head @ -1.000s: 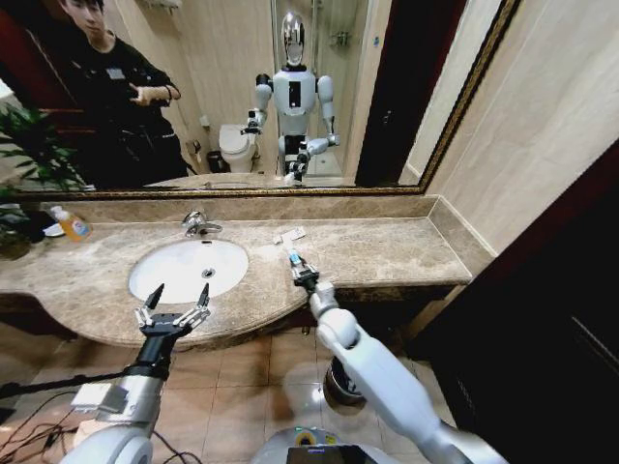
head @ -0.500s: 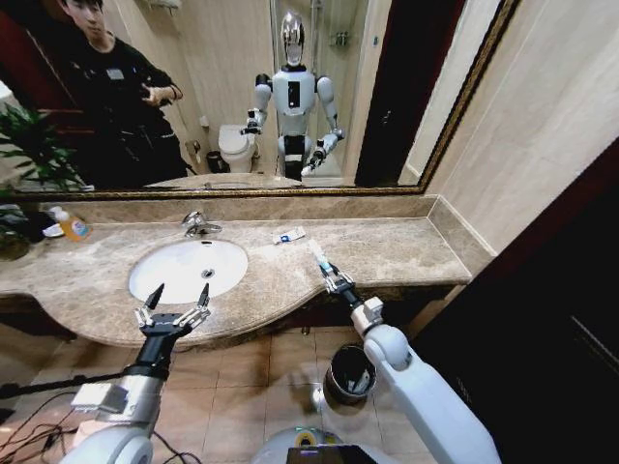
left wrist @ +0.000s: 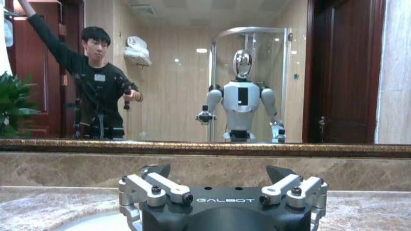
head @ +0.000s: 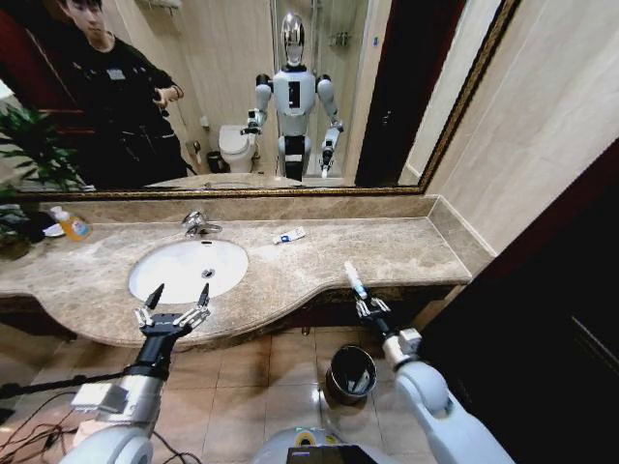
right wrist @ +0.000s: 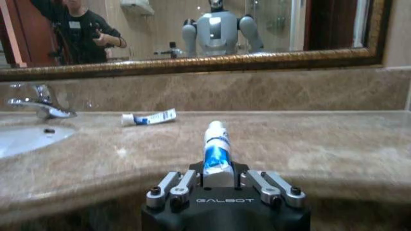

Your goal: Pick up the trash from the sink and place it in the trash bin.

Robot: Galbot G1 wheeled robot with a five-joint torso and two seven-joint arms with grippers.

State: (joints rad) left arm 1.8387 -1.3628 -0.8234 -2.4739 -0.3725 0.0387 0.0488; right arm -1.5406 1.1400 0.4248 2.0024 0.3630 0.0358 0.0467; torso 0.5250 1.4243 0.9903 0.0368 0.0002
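Note:
My right gripper is shut on a small white-and-blue tube that sticks up from its fingers. It hangs just off the counter's front edge, above and slightly right of the dark round trash bin on the floor. In the right wrist view the same tube stands clamped between the fingers. A second white-and-blue tube lies on the marble to the right of the white oval sink, toward the back. My left gripper waits open at the sink's front rim, its fingers spread with nothing between them.
A chrome tap stands behind the basin. A bottle of orange liquid and a plant sit at the far left. The beige marble counter ends at the right wall. A large mirror backs the counter.
My right arm has swung right and back off the counter with the tube, uncovering the bin below. The left arm has not moved.

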